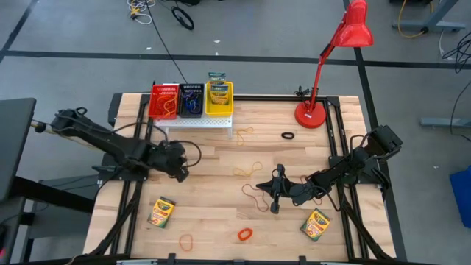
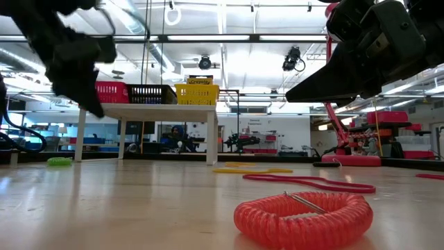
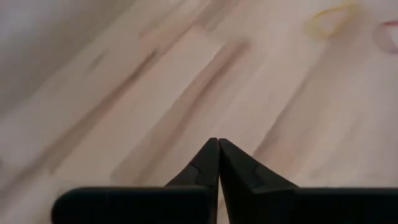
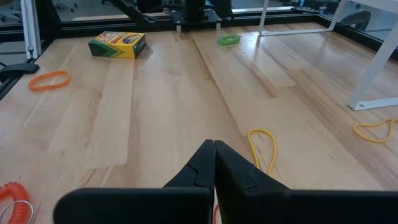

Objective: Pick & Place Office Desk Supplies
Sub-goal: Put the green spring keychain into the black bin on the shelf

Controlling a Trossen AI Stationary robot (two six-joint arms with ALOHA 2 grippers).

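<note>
Above the bare wooden table (image 1: 221, 191), left tool (image 3: 217, 144) pressed together, empty, right tool (image 4: 214, 145) likewise closed, empty.

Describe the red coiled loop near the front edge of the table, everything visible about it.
The red coiled loop is a spiral elastic ring, like a springy plastic cord wound into a closed circle, glossy red-orange. It lies flat on the wooden table near the front edge, between the two loose crayon boxes, and looks relaxed, not stretched. In the low view a thin pale line crosses its top; what that is cannot be told. Nothing grips it: both arms are away from it.
</note>
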